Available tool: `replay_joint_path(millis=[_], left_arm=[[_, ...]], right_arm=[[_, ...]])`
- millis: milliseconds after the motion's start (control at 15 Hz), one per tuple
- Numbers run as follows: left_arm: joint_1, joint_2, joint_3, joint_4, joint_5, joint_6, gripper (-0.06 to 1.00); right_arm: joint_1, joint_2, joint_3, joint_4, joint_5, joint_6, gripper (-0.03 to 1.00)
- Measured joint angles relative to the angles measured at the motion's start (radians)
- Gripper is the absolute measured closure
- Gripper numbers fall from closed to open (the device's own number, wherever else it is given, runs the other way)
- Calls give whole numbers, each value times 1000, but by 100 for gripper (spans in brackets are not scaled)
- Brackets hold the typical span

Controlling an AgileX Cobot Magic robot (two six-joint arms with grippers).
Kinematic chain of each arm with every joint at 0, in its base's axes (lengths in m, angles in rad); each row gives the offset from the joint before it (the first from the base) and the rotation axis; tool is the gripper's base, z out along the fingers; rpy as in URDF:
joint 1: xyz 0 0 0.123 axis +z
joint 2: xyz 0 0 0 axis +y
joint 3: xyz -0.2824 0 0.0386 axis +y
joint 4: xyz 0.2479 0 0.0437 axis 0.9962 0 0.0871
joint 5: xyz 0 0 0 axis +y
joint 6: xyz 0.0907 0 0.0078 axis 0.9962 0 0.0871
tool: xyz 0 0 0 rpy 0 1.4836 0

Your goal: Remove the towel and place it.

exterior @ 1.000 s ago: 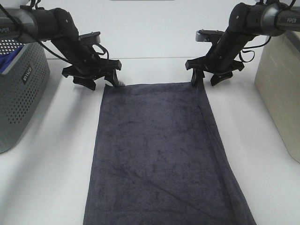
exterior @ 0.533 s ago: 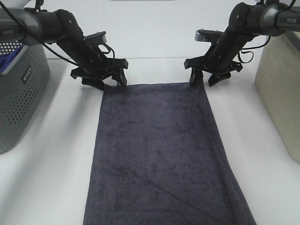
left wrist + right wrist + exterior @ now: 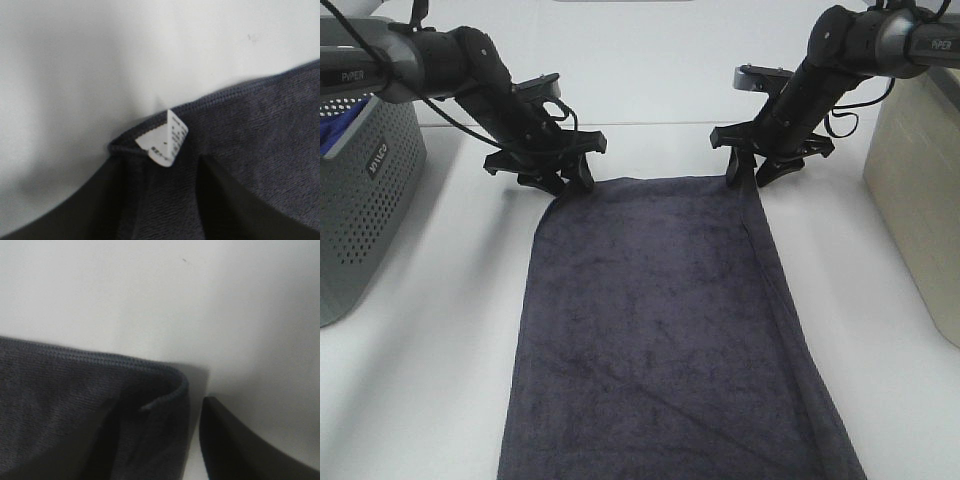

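the towel (image 3: 660,330) lies flat along the white tabletop (image 3: 440,360). the left end effector (image 3: 558,178) and the right end effector (image 3: 750,168) sit at its two far corners, fingers straddling the cloth; whether they have clamped cannot be told.

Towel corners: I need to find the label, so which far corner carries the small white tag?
The far corner of the dark charcoal-grey terry towel at the left tool: the small white tag shows there, none at the right tool.
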Motion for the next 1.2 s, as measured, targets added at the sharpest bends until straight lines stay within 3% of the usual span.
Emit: replay_joint_path(millis=[67,200,400,667,867,1200], left_arm=[[-5,6,0,0,0,1,75],[-5,7,0,1,0,20,93],[-8,7,0,23,0,30,94],[-15,5,-5,136,7,45,94],[-15,10,-53,229,32,46,94],[-15,40,-146,303,77,68,94]], right_arm=[[1,0,0,-23,1,0,61],[1,0,0,-50,5,0,76],[1,0,-4,-96,23,-1,94],[1,0,-56,-131,71,-73,95],[1,0,-88,-116,97,-233,95],[1,0,-134,-87,91,-424,95]])
